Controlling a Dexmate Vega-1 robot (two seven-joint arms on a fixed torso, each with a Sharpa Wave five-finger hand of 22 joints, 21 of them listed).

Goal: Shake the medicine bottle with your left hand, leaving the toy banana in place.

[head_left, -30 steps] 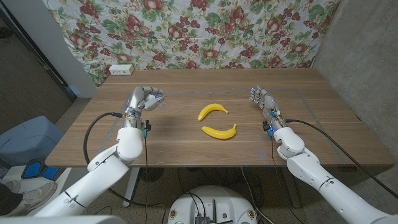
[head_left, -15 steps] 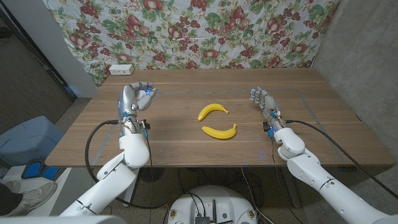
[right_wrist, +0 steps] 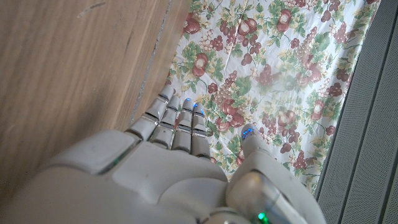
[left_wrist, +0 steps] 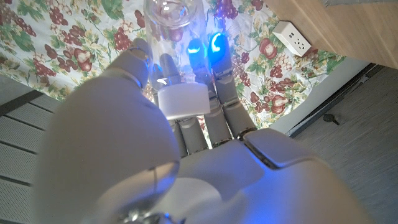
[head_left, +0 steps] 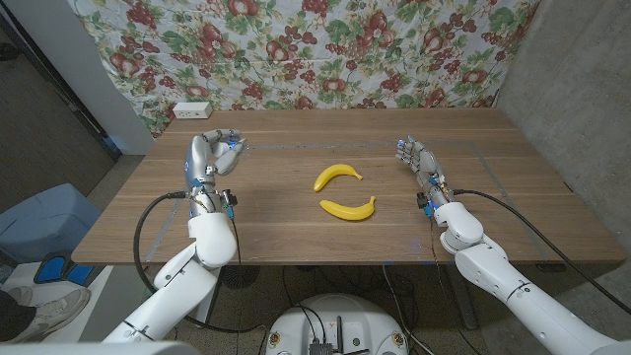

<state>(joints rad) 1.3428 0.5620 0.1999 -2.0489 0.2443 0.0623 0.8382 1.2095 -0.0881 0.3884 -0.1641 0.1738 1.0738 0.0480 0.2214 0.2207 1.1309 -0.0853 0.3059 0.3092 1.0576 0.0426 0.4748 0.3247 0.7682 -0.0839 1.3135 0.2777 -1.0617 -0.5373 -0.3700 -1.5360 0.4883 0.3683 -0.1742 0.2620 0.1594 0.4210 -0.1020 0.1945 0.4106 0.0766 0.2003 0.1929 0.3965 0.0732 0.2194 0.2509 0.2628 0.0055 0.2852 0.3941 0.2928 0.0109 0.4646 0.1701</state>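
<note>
Fingers (left_wrist: 214, 46) of my left hand (head_left: 209, 158) curl round the clear medicine bottle (left_wrist: 171, 12), raised over the table's (head_left: 493, 212) left side.
My right hand (head_left: 416, 158) is spread and holds nothing; two toy bananas (head_left: 338, 176) lie close together mid-table, a wall socket (left_wrist: 292, 38) behind.

Glossy white shells on both arms, black cables (head_left: 148, 212) looping off the forearms. Grey segmented fingers (right_wrist: 168, 121) on the right hand (head_left: 414, 158), blue-lit tips on the left hand (left_wrist: 186, 130).
</note>
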